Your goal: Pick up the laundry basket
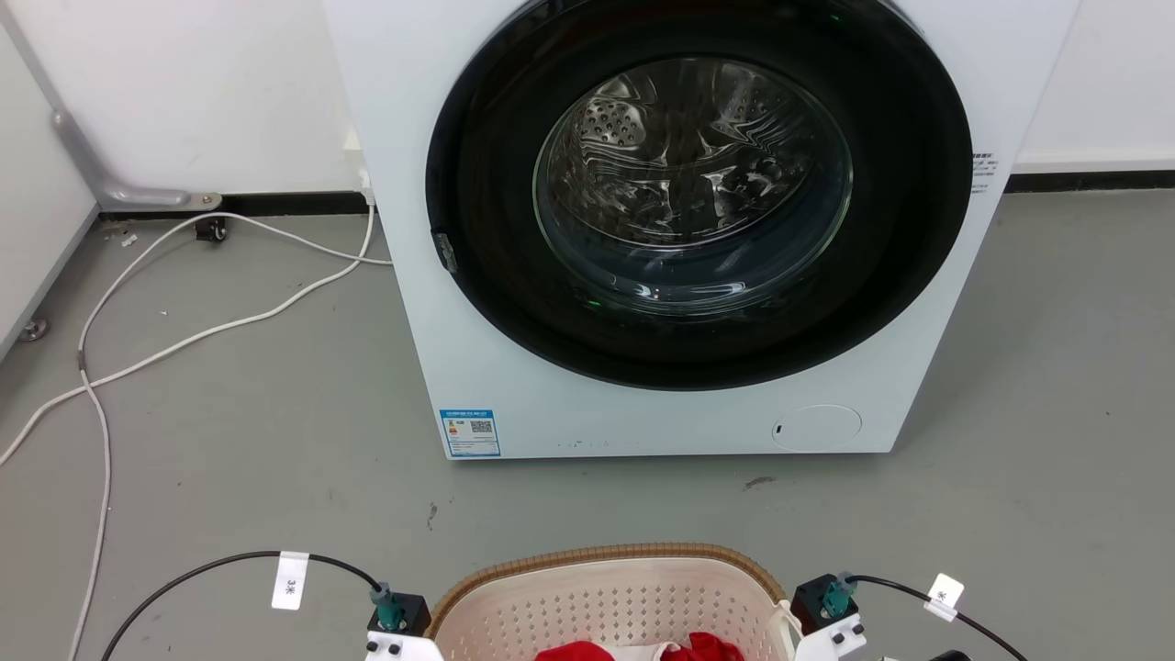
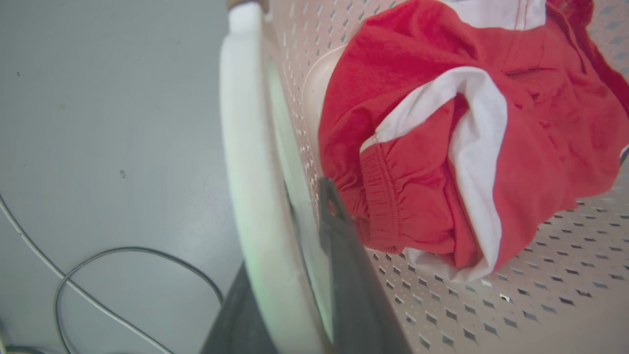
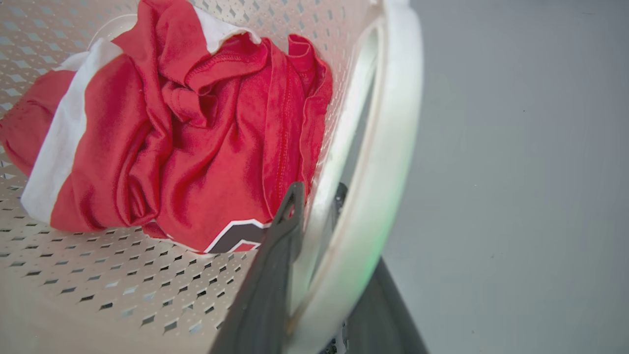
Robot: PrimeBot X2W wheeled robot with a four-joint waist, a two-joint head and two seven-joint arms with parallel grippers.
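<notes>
The laundry basket (image 1: 606,592), cream and perforated with a brown ribbed rim, sits at the bottom centre of the head view, and a red and white garment (image 1: 705,648) lies inside it. In the left wrist view my left gripper (image 2: 290,236) is shut on the basket's white loop handle (image 2: 248,147), one dark finger (image 2: 339,246) inside the wall beside the garment (image 2: 417,147). In the right wrist view my right gripper (image 3: 318,196) is likewise shut on the other white handle (image 3: 388,147), with the basket's wall (image 3: 98,275) and the garment (image 3: 196,147) to its left.
A white washing machine (image 1: 643,422) with its round dark door stands just beyond the basket. White cables (image 1: 184,340) trail over the grey floor at the left. A black cable (image 2: 123,255) runs from the top of my left gripper. A wall panel (image 1: 37,211) stands at far left.
</notes>
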